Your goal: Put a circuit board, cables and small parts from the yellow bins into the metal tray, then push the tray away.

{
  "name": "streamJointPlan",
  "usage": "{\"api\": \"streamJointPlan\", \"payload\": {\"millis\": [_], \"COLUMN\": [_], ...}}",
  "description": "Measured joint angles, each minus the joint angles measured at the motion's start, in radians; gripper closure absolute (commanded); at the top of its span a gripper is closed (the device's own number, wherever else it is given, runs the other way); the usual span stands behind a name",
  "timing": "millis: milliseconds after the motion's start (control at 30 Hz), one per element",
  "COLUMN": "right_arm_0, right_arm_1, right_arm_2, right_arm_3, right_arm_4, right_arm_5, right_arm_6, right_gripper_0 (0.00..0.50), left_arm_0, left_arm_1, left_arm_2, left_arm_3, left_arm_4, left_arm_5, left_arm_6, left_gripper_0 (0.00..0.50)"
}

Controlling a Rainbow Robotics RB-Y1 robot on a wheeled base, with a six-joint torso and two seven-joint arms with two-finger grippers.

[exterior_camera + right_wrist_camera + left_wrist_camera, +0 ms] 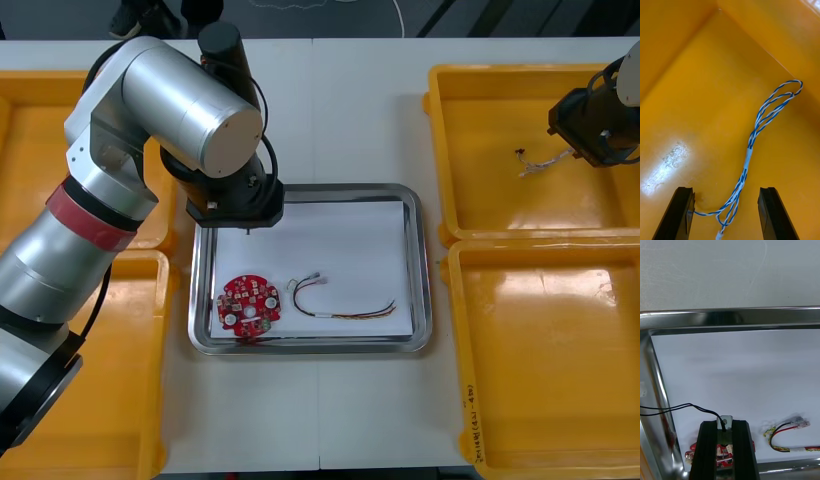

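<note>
While left fingers (707,450) pinch one black cable (677,407), right fingers (679,213) gape over one blue-white cable (748,157).

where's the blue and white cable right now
The twisted blue and white cable lies in the far yellow bin on the robot's right, one end inside the open right gripper; the left gripper holds a black cable over the metal tray.

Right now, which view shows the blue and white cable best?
Right wrist view: the cable lies large and clear on the bin floor, its near end between the right gripper's open jaws. The front view shows it as a small pale squiggle in the far right bin. The left wrist view faces the tray.
</note>
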Motion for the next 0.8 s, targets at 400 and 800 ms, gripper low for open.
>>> {"api": "streamJointPlan", "payload": {"millis": [400,800], "right_arm_0": [-0.012,-0.045], "right_arm_1": [0.005,0.017], "right_arm_2": [0.011,0.032], "right_arm_3": [0.117,0.210], "right_arm_4": [-0.004,-0.005], "right_arm_5": [-0.082,-0.142], "right_arm_6": [-0.004,-0.010], "right_gripper_0": [0.000,0.000], "left_arm_0": [0.082,0.110], "left_arm_1": [-0.022,-0.023], "left_arm_2": [0.000,0.000], "left_arm_3": [0.000,0.000], "left_arm_4": [-0.075,-0.109], "left_arm_5": [-0.074,-0.097], "left_arm_6": [0.000,0.000], "left_gripper_0": [0.500,0.268]}}
